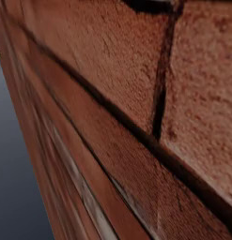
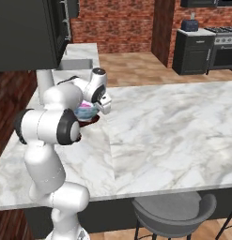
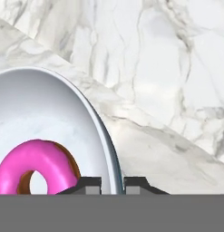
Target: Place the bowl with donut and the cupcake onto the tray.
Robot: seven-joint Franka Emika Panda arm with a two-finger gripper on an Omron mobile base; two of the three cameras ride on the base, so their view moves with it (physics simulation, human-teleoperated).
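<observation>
You've got the gripper [image 3: 112,185] clamped on the bowl [image 3: 54,118] rim, pink donut [image 3: 38,166] inside, marble counter [image 3: 168,90] behind. No readable writing anywhere.

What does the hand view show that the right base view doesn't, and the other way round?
Hand view alone: the gripper shut on the bowl's rim, one fingertip inside and one outside. Right base view alone: the bowl sitting over the dark reddish-brown tray, plus a grey stool and a black stove. Both share the bowl, the pink-iced donut inside it and the marble counter.
</observation>
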